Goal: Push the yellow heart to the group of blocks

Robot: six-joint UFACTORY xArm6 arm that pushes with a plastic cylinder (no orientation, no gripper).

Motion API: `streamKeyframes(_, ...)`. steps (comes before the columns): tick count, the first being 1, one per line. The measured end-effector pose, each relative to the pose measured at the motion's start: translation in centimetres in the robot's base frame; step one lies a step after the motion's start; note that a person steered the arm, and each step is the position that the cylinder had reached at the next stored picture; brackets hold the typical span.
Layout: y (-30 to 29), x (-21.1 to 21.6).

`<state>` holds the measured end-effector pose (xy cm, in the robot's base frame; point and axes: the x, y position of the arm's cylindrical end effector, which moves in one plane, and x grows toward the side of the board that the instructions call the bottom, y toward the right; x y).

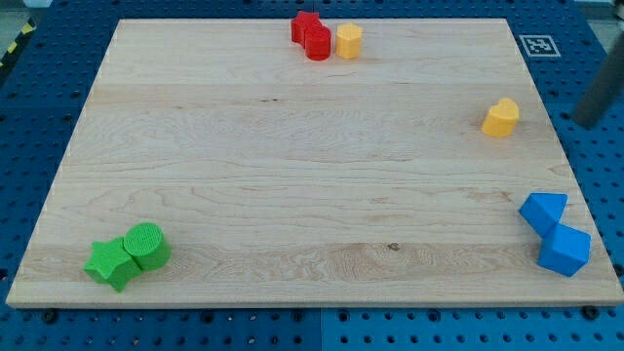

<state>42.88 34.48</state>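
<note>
Green blocks are sitting nearest the camera, far from my tip (584,120) toward the view's bottom left: a green star (110,264) is touching a green cylinder (147,244) near the corner of the board (292,175).

My tip (a plain dark rod end, with no jaws to spread, press together or pinch) is hanging at the view's right edge, blurred, over the blue table (595,29) just off the board's right side. It is touching no block.

The yellow heart (501,117) is lying on the board near my tip, on its view-left side and at about the same height in the view, with a clear gap between them. The heart is standing alone, well apart from every other block.

Below my tip in the view, two blue blocks are resting against each other by the board's right edge: the upper blue block (543,212) and the lower blue block (565,251); their exact shapes are hard to make out.

Far to the view's left of my tip and higher up, three blocks are clustering at the board's top edge: two red blocks (312,35), touching one another, and a yellow hexagonal block just beside them on the side facing my tip.

A black-and-white marker (538,44) is showing above my tip, slightly to its view-left.
</note>
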Motion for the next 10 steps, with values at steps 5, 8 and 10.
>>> streamKeyframes(5,-8.7,1.4)
streamKeyframes(8,-12.5,-2.9)
streamKeyframes(10,-16.8,-5.9)
